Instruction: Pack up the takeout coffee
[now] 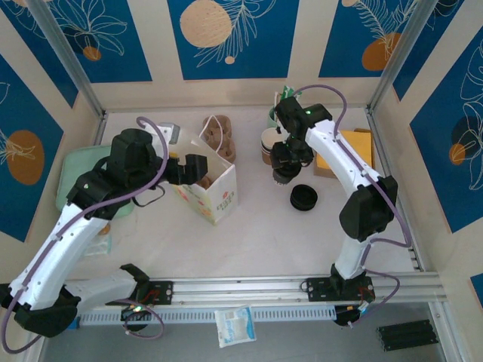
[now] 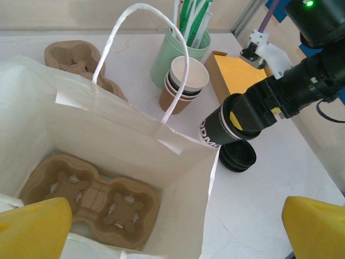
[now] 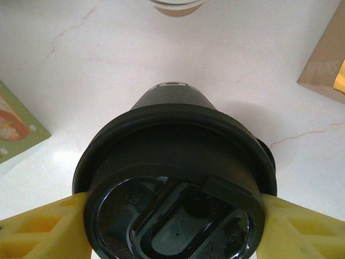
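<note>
R jaws clamped on dark paper cup w/ black plastic lid point(image 2: 217, 130), cup tilted, just beside white paper bag point(image 2: 108, 135). L jaws wide open at bag mouth.

Bright, even, diffuse light from overhead: the flat white table point(image 1: 249, 241) carries only soft-edged grey shadows beneath both arms, and the top view is sharp throughout. Left wrist view: the yellow jaws at the bottom corners are blurred, the white paper bag point(image 2: 108, 135) is bright and nearly washed out on its outer wall, and a small green indicator light point(image 2: 308, 3) flares at the top edge. Right wrist view: the black-lidded paper cup point(image 3: 175, 178) is very close, its lid glossy with dull reflections, the jaws beside it soft, and a faint shadow falls to its right.
</note>
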Tool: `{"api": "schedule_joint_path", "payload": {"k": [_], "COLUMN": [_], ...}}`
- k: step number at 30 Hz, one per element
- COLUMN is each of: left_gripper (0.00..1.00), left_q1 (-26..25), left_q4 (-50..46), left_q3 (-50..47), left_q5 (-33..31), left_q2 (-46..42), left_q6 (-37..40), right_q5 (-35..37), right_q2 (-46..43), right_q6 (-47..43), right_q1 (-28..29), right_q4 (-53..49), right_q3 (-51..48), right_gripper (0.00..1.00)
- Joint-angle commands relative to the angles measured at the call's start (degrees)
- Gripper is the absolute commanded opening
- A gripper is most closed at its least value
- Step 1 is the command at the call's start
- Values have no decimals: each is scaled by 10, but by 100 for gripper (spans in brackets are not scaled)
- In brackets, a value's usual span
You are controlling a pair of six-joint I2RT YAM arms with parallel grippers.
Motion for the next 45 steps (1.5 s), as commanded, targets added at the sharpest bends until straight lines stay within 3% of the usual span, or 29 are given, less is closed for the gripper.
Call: {"api": "schedule_joint_path", "payload": {"k": [1,14,32,45], "left_gripper": [99,99,99,99], "left_q1": [-3,-3,-2,-3], "left_q4": [-23,-54,-75,-71], "left_q3": [-9,-13,-20,-19], "left_q5": [-22,-51,-83,-79], "left_q2": [-18,-48,-62,-61], "left_q6": [0,0,4,1], "right_q5": [8,14,6,-20], "right_q2": [-28,-38,-49,-52], "right_q6": [11,21,21,24], "right_q1": [16,66,92,86], "right_q4": [-24,-52,-102,-28], "right_q3": [-1,32,132,-22], "right_gripper": [67,67,65,65]}}
